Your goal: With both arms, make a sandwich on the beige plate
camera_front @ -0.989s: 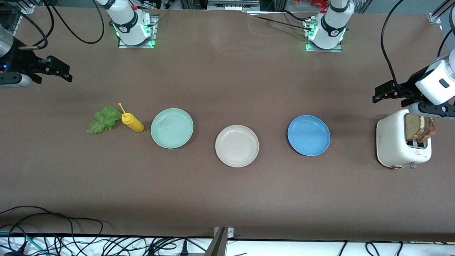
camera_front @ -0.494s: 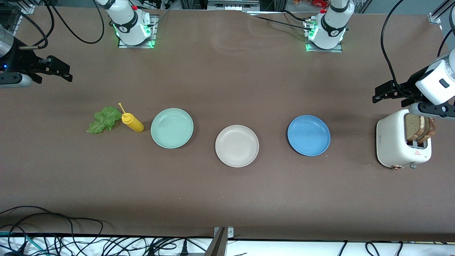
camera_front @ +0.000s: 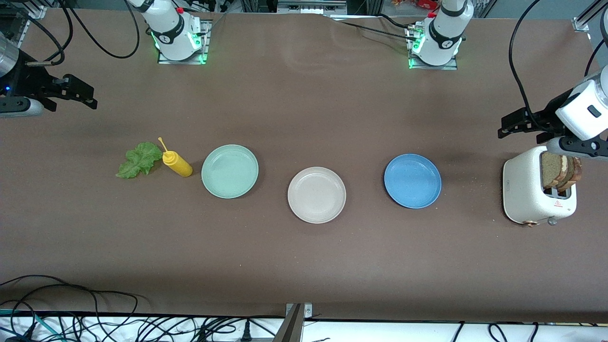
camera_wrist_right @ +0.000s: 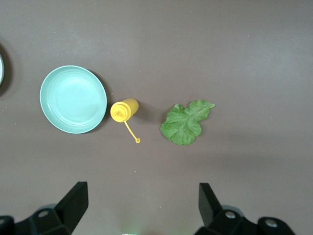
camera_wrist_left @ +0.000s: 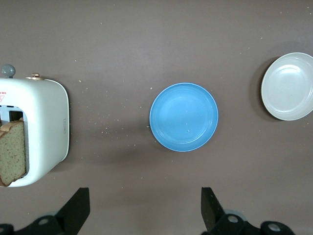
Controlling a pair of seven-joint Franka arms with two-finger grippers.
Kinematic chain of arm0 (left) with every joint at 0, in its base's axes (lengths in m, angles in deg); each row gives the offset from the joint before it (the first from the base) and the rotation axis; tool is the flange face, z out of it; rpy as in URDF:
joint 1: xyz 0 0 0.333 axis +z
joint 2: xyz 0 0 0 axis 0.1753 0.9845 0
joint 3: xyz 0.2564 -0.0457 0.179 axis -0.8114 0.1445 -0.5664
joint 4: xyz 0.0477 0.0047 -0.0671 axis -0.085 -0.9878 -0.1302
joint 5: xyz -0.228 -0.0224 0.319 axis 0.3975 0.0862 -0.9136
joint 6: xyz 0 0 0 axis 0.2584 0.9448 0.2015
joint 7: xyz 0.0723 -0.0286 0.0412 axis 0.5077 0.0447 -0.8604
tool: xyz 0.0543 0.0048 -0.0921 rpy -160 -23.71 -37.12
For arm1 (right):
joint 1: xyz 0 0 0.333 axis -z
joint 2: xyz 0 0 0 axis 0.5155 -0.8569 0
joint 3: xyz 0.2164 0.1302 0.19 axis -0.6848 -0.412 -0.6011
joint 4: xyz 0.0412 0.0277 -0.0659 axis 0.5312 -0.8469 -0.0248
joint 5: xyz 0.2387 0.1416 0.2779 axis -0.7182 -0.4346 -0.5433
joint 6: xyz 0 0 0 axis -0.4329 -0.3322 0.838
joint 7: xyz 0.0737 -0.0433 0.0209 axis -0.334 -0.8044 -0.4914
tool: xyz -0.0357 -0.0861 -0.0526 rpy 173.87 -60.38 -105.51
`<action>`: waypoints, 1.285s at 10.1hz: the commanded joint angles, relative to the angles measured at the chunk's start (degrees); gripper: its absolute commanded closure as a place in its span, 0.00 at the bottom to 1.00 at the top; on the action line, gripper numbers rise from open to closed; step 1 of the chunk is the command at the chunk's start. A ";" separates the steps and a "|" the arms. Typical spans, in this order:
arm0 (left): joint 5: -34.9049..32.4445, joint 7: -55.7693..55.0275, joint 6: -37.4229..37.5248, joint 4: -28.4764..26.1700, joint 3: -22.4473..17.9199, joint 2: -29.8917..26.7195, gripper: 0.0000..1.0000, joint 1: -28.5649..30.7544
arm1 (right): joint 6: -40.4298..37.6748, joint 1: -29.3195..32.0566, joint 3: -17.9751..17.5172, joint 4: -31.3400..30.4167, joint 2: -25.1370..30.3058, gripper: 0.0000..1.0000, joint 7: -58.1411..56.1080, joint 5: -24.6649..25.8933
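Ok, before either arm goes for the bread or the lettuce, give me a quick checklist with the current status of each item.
1. Beige plate bare and ready: ok.
2. Bread slices standing up out of the toaster: ok.
3. Lettuce leaf flat on the table, apart from the mustard bottle: ok.
4. Left gripper open, holding nothing, above the table by the toaster: ok.
5. Right gripper open, holding nothing, at the right arm's end: ok.

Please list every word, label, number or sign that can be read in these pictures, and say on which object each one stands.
No text can be read.
Toaster, top: a red warning triangle with red print beside it, too small to read.
Toaster, side: a small grey mark, too blurred to read.
Arm bases: a round black emblem, not readable.
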State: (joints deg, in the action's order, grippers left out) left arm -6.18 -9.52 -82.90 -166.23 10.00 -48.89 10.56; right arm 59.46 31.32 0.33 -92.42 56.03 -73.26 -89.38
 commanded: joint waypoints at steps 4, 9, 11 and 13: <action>0.15 0.27 -0.31 0.66 -0.30 0.25 0.00 -0.29 | -1.33 0.06 -0.22 1.28 -0.08 0.00 0.52 0.79; 0.15 0.27 -0.31 0.66 -0.21 0.25 0.00 -0.29 | -1.33 0.06 -0.31 1.28 -0.08 0.00 0.52 0.79; 0.15 0.27 -0.31 0.66 -0.21 0.25 0.00 -0.29 | -1.42 0.06 -0.22 1.19 0.01 0.00 0.52 0.79; 0.15 0.27 -0.31 0.66 -0.30 0.25 0.00 -0.38 | -2.03 0.06 -0.22 1.28 0.01 0.00 0.69 0.88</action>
State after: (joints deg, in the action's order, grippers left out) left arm -6.18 -9.52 -83.02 -166.23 10.00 -48.89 10.56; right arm 59.02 31.32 0.33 -92.42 56.03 -73.24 -89.38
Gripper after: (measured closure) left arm 0.000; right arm 0.000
